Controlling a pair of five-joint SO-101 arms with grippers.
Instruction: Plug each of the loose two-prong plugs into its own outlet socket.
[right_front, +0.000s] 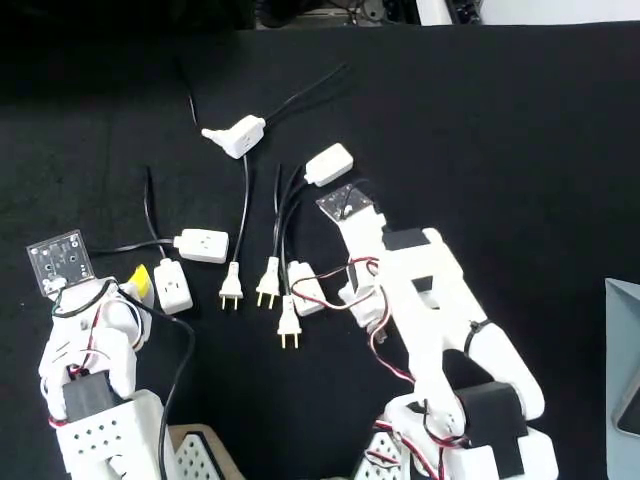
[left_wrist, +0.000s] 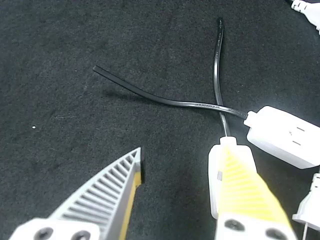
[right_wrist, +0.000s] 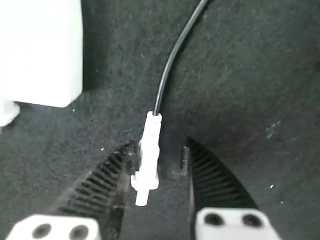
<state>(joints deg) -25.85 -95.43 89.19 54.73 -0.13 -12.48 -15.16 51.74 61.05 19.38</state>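
White two-prong plug (right_wrist: 146, 157), lengthwise between parted fingers (right_wrist: 100, 192) of right end effector (right_wrist: 158, 149), prongs toward wrist, left end effector (left_wrist: 183, 146) released

We see our left gripper (left_wrist: 182, 147) spread wide above the black cloth (left_wrist: 60, 50). Just beyond its yellow finger (left_wrist: 240, 185), two black cords (left_wrist: 150, 95) cross beside a white outlet socket (left_wrist: 285, 142).
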